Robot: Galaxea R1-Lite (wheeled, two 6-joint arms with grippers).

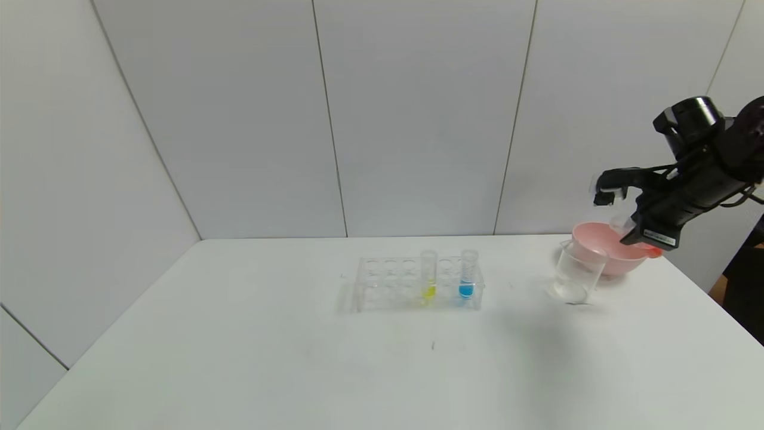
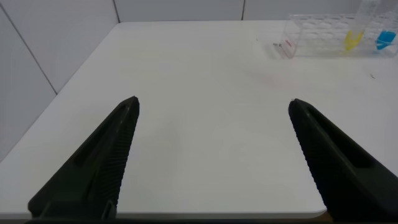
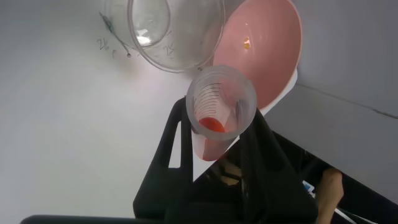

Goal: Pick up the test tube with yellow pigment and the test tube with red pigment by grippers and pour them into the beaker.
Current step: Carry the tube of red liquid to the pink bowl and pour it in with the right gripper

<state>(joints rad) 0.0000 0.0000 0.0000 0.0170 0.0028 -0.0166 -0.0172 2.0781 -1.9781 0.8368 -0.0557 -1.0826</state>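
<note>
My right gripper (image 1: 627, 216) hangs at the far right, shut on the test tube with red pigment (image 3: 214, 99). The tube is tilted above the pink bowl's rim, its open mouth facing the beaker (image 1: 578, 272), and orange-red liquid sits at its bottom. The clear beaker (image 3: 174, 31) stands on the table just in front of the bowl. The test tube with yellow pigment (image 1: 428, 272) stands upright in a clear rack (image 1: 388, 283), also seen far off as the yellow tube (image 2: 354, 38). My left gripper (image 2: 214, 102) is open over bare table, holding nothing.
A pink bowl (image 1: 612, 254) sits behind the beaker at the right rear. A tube with blue liquid (image 1: 468, 273) stands in the rack to the right of the yellow one. The table's right edge (image 1: 722, 310) runs close to the bowl. White wall panels stand behind.
</note>
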